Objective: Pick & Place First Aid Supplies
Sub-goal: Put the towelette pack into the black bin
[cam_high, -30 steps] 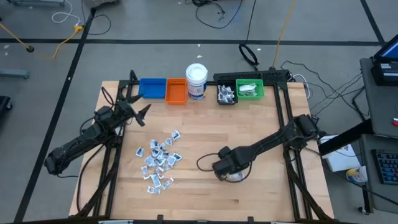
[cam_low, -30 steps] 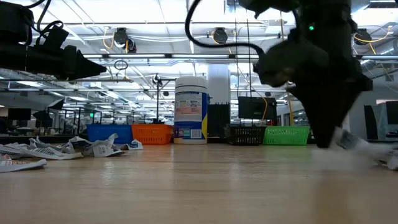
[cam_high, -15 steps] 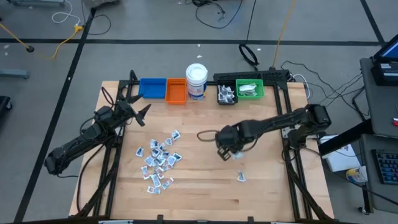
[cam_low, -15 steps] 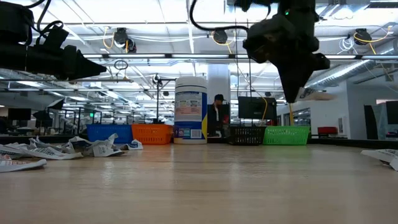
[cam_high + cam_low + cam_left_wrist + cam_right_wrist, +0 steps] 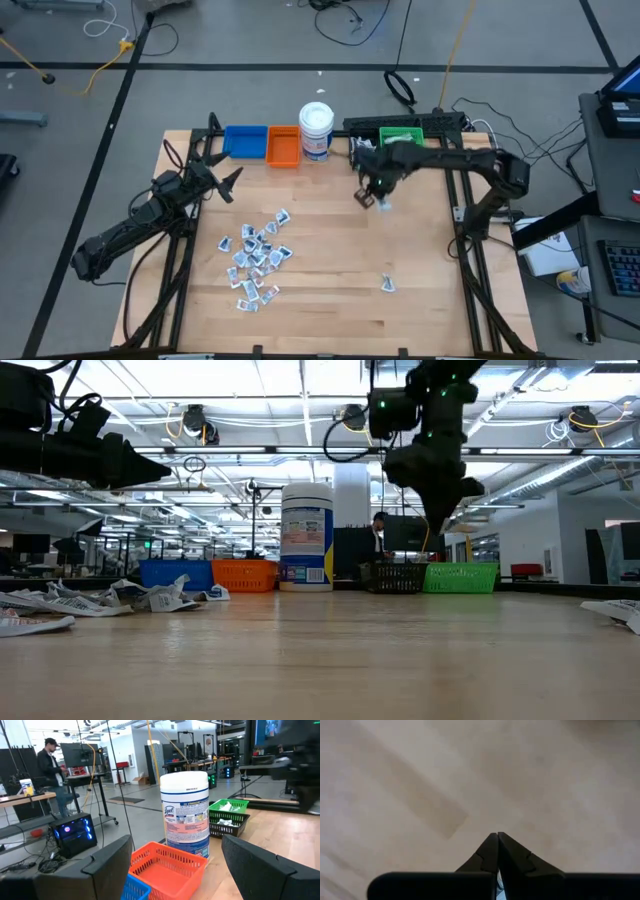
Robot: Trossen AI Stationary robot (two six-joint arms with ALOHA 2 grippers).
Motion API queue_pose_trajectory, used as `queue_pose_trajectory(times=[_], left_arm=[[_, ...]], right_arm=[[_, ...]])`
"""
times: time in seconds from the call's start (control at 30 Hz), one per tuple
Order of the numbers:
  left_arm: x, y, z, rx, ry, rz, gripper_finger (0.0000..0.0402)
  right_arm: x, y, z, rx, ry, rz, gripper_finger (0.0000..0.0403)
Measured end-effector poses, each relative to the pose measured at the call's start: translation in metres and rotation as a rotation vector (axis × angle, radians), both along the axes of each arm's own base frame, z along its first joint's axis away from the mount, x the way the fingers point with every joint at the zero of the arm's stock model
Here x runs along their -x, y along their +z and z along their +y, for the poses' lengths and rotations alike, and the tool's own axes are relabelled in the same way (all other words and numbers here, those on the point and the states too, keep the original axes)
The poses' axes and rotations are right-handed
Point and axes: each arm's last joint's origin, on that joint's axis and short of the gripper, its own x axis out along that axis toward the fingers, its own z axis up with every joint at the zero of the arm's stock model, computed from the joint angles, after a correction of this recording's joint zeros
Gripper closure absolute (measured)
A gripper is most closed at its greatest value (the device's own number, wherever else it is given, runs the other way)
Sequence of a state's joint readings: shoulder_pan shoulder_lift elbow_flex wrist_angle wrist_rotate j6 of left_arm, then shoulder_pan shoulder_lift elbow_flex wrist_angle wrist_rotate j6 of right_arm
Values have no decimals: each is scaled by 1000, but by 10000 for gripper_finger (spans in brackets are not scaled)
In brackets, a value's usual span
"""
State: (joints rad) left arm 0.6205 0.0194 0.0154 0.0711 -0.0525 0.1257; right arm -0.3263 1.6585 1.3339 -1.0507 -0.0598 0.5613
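Wooden table [image 5: 320,290], packets [image 5: 255,255] heaped lower left of centre. Right gripper [image 5: 373,199] closed, pinching one packet [image 5: 382,205] below the black bin [image 5: 364,152]. Left gripper [image 5: 222,178] waits open, upper left. Featherlight, floppy; pinch an edge.

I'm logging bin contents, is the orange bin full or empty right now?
Empty. The left wrist view looks into the orange bin and shows only bare mesh floor, with no packets inside.
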Motion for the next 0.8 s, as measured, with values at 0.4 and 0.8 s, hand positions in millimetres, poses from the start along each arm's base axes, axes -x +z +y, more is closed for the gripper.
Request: queue_pose_trajectory(times=[0.4, 0.8], left_arm=[[0, 0, 0, 0, 0, 0, 92], [0, 0, 0, 0, 0, 0, 91]], right_arm=[[-11, 3, -108, 25, -21, -32, 403], [-34, 1, -187, 31, -15, -87, 403]])
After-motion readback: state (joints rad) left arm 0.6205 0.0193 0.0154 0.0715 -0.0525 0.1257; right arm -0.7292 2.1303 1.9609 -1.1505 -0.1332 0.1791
